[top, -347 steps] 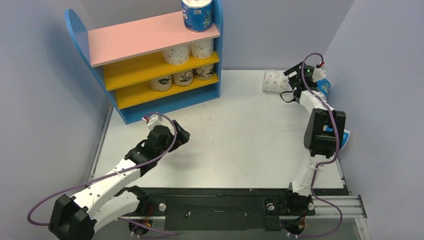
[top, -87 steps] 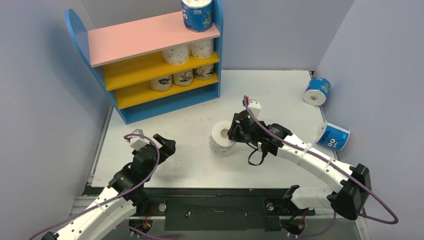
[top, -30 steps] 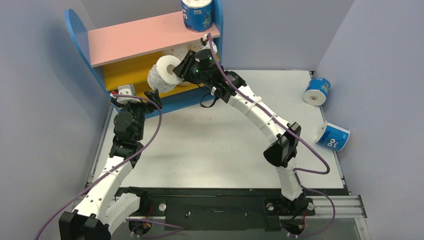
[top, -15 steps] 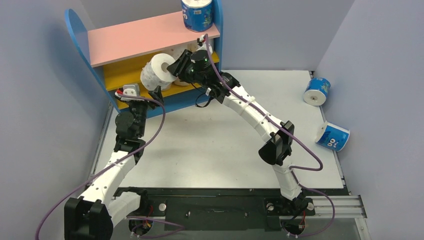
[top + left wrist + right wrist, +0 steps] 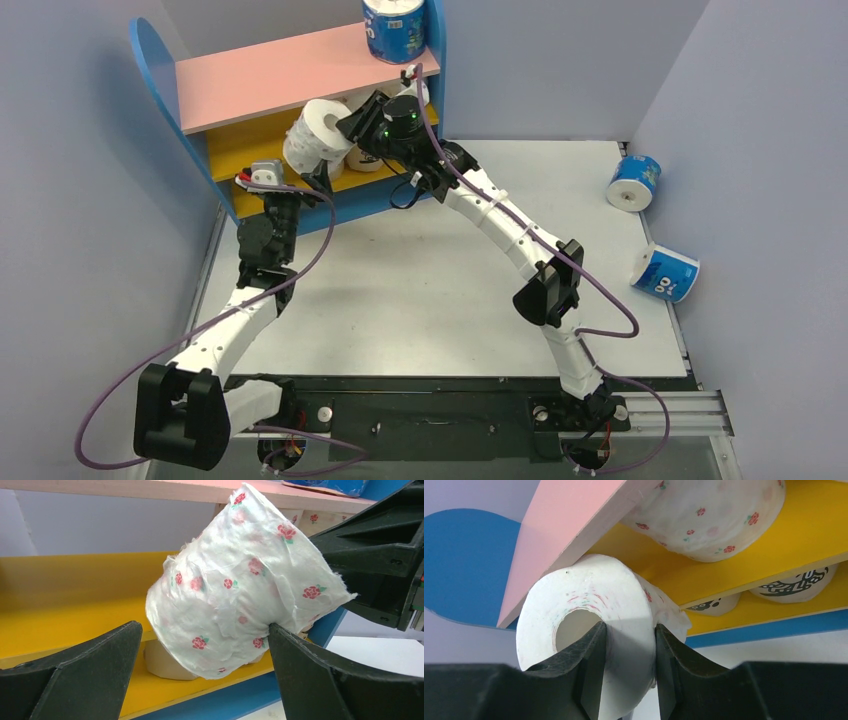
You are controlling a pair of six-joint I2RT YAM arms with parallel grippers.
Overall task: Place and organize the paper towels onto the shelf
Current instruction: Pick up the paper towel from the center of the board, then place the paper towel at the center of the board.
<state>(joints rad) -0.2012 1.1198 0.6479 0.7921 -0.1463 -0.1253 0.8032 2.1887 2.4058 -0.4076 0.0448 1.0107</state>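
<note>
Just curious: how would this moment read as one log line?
right gripper: gripping white roll at shelf | left gripper: open near roll

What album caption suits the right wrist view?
Right claw grips a rose-dotted paper roll by its wall, beside the pink shelf board.

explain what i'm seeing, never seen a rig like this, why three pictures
Two robot arms are bolted at the near edge of a table, putting paper rolls onto a toy shelf. The wide picture comes from a camera overhead; the other two from a camera on each wrist, so the black wedges are that arm's own fingers. The right fingers pinch the wall of a white flowered roll, one inside its hollow core, holding it tilted at the shelf's front. The left fingers stand open either side of it. Two blue rolls lie on the table at right; a third blue roll stands on the shelf top.
</note>
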